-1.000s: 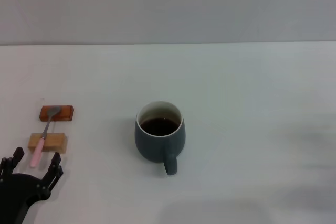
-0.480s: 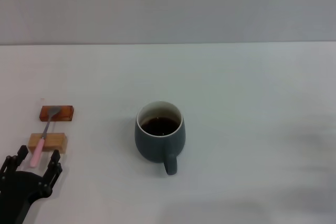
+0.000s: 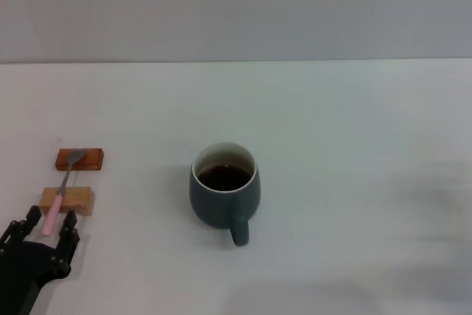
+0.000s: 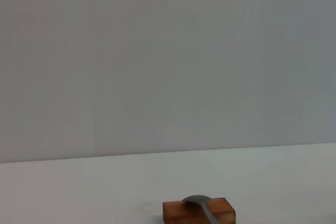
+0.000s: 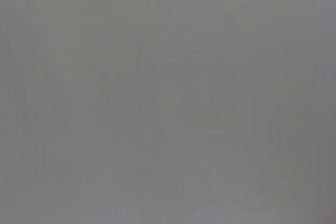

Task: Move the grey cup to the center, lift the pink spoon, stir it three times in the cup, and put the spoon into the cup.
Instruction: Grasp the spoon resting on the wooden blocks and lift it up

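Observation:
The grey cup (image 3: 225, 197) stands near the middle of the table, handle toward me, with dark liquid inside. The pink spoon (image 3: 53, 215) lies at the left across two small wooden blocks, its metal bowl on the far one. My left gripper (image 3: 50, 223) is at the bottom left, open, with its fingers on either side of the near end of the pink handle. In the left wrist view the spoon's metal bowl (image 4: 197, 201) shows on the far block. My right gripper is out of view.
The far reddish-brown block (image 3: 94, 158) and the near tan block (image 3: 82, 201) hold the spoon off the white table (image 3: 332, 145). The reddish block also shows in the left wrist view (image 4: 223, 211). A grey wall stands behind the table.
My left gripper has stayed in place at the spoon's handle end and its fingers have narrowed around it. The cup and spoon have not moved.

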`<move>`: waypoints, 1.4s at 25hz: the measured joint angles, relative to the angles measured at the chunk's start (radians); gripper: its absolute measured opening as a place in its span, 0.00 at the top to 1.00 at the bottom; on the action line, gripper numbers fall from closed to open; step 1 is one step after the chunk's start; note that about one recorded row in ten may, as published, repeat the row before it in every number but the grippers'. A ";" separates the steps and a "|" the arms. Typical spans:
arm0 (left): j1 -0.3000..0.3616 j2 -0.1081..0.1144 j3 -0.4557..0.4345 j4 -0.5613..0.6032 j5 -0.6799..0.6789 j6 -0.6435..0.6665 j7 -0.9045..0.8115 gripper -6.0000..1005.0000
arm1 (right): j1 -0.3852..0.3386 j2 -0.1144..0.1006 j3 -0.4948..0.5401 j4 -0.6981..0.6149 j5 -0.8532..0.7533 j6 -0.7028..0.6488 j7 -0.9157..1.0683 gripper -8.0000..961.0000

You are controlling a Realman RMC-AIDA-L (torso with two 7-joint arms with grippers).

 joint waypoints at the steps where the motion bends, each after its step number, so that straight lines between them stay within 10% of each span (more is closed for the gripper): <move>1: -0.001 0.000 0.000 0.000 0.000 -0.001 0.000 0.48 | 0.000 0.000 0.000 0.000 0.000 0.000 0.000 0.99; 35: 0.007 -0.001 -0.025 -0.003 -0.002 0.009 0.005 0.76 | -0.006 -0.002 -0.020 -0.002 0.000 -0.002 0.000 0.99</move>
